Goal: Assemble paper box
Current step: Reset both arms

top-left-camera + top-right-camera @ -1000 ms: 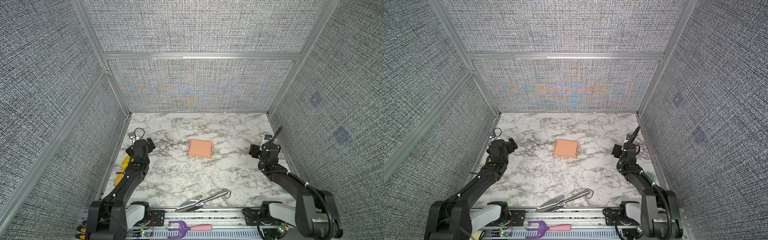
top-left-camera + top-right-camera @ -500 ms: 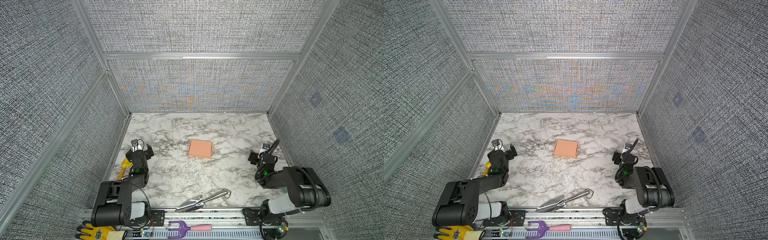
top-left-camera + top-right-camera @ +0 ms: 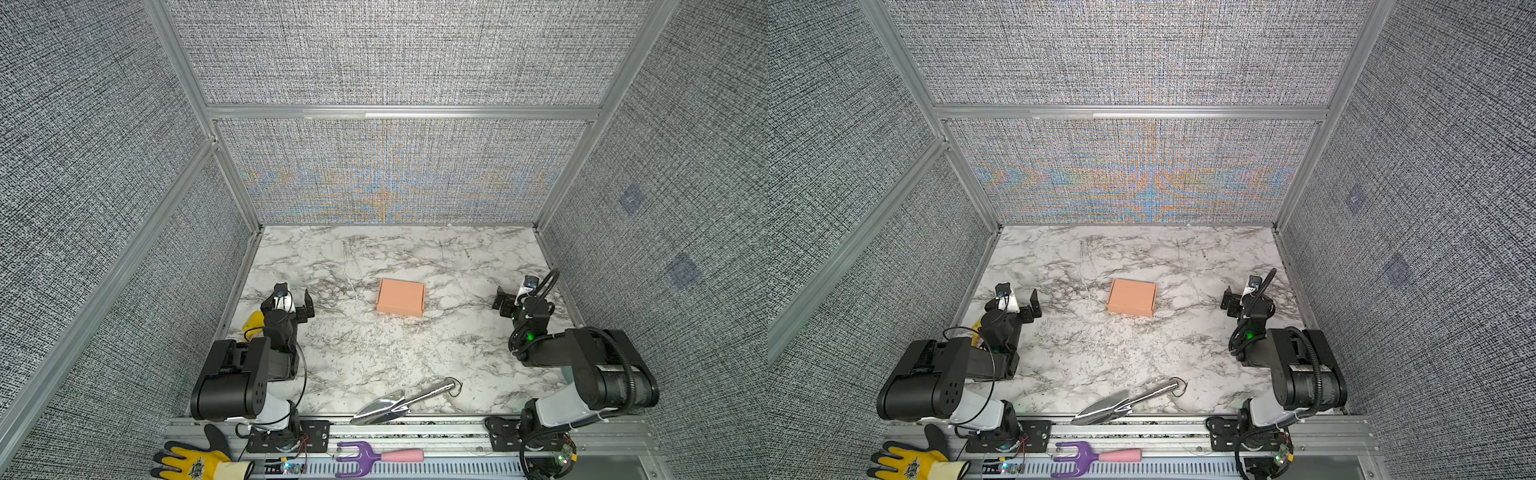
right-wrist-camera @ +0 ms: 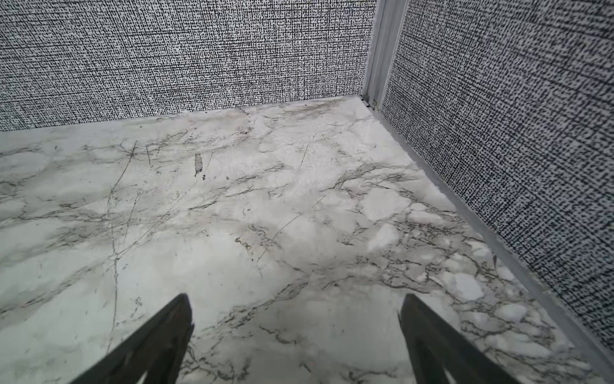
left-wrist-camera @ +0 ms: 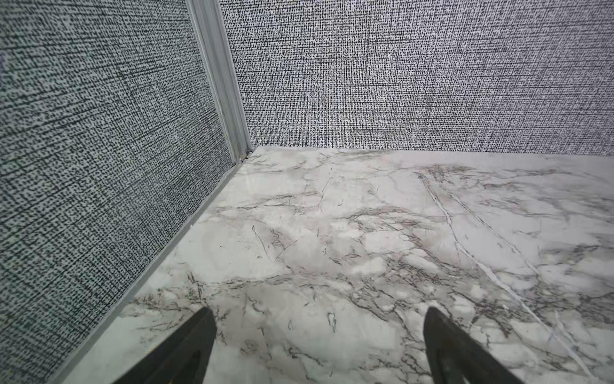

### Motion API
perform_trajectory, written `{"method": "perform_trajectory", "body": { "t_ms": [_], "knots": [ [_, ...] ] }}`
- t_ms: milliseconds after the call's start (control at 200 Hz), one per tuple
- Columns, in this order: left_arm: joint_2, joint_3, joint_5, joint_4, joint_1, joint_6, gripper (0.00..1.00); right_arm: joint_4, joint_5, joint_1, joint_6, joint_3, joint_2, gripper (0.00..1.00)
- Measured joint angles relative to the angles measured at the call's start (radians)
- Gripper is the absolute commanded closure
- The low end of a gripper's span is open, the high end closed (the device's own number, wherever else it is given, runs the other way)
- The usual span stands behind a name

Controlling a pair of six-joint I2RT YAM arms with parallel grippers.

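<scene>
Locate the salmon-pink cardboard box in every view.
In a top view: salmon-pink cardboard box mid-table, just right of picture centre.
In a top view: same box, just left of picture centre.
Left wrist: not in it.
Right wrist: not in it.
Shared landmark: white marble tabletop, in all four.

The worktop [image 3: 332, 357] is white with gray lines, like marble. Gray woven walls [image 5: 398, 66] stand in front of the left tool [image 5: 319, 319] and the right tool [image 4: 295, 302], and on their outer sides. A silver post [image 5: 222, 83] stands in the corner ahead of the left tool. A shiny metal scoop [image 3: 399, 405] lies well behind both tools, about midway between them. Farther back, a purple fork [image 3: 365, 457] with a pink handle lies by the metal rail [image 3: 415, 428]. A yellow glove [image 3: 191, 465] lies far behind the left tool. A small yellow thing [image 3: 254, 322] sits just behind that tool, half hidden.
</scene>
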Motion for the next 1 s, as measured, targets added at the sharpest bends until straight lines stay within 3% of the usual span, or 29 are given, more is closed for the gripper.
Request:
{"method": "perform_trajectory", "body": {
  "t_ms": [350, 1001],
  "knots": [
    [0.018, -0.01, 0.0, 0.086, -0.005, 0.006, 0.01, 0.0, 0.005, 0.0, -0.003, 0.0, 0.0, 0.01],
    [0.018, -0.013, 0.0, 0.089, -0.005, 0.006, 0.01, -0.002, 0.011, 0.003, -0.011, 0.008, 0.007, 0.01]
  ]
}}
